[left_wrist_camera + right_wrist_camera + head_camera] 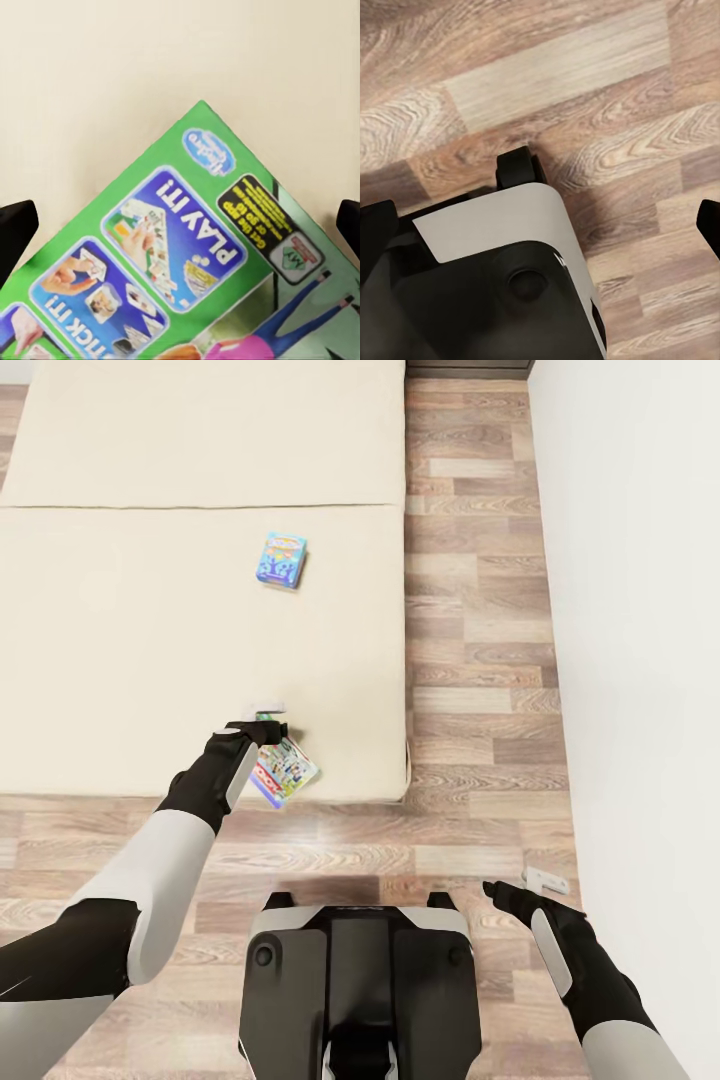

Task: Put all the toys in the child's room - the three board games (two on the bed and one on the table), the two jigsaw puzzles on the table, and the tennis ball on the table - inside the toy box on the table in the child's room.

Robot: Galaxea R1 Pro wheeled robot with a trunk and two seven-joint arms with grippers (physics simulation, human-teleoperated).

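Closest in is the robot's own base [360, 990], dark with a pale grey top, sitting on the wood-plank floor [480, 660] just short of the bed [150, 610]. The right gripper [535, 885] hangs over bare planks off to the side of the base, well clear of the bed, and from its wrist camera the two dark fingertips [375, 225] sit wide apart with nothing between them, just the base and floor below. The left gripper [262, 722] reaches over the near edge of the bed, right above a green board game [187, 262], which lies near the bed's front corner, tilted, with one corner poking out past the mattress edge. In the left wrist view its fingers [15, 229] stand spread to either side of the box, not touching it; the print reads "PLAY IT!". Further up the bed, well apart from the first one, a second board game [281, 560], blue with cartoon print, lies flat on the mattress around the middle. So that's two board games total, both on the bed. A plain white wall [640, 610] runs along past the strip of floor beside the bed, and nothing's sitting in the way of either box.
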